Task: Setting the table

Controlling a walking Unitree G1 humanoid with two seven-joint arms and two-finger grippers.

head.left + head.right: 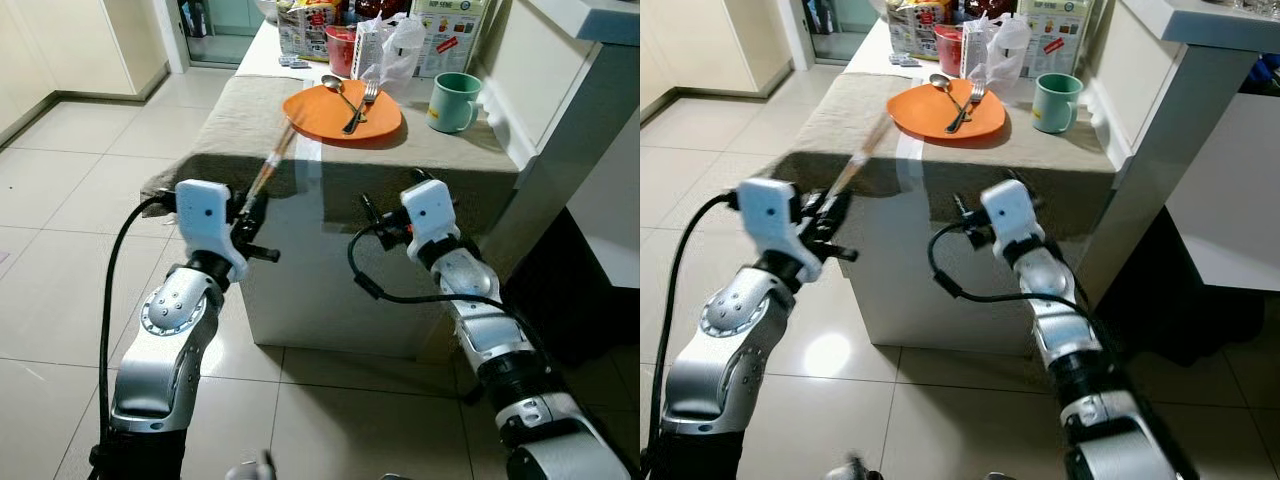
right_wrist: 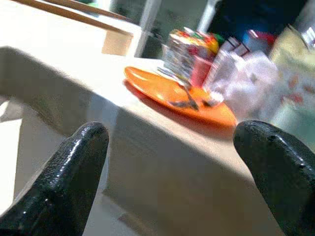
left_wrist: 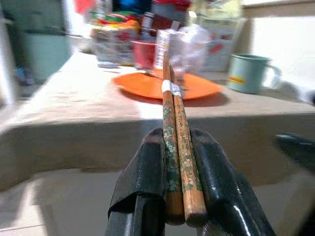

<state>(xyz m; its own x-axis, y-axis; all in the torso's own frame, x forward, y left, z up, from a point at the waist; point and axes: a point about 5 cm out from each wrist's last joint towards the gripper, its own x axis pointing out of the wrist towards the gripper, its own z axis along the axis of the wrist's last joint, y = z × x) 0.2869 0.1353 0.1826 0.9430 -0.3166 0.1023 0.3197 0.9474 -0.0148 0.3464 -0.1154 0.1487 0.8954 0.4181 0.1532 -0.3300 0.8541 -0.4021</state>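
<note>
The left gripper [image 3: 179,196] is clamped on 2 chopsticks [image 3: 176,147], gripping them near their thick ends. It is held in front of the table's near edge, a little higher than the tabletop, and the sticks point over the edge toward the plate [image 1: 320,112]; their tips are close to the plate's near rim, though contact cannot be judged. The right gripper [image 2: 172,167] has its fingers [image 2: 74,157] wide apart with nothing between them, and sits just before the table edge, to the right of the left one. The orange plate lies on the table [image 1: 240,120], carrying a spoon [image 1: 333,85] and a fork [image 1: 362,105]. A green mug [image 1: 455,100] stands right of the plate. Packets and a red cup [image 1: 340,48] crowd the table behind.
</note>
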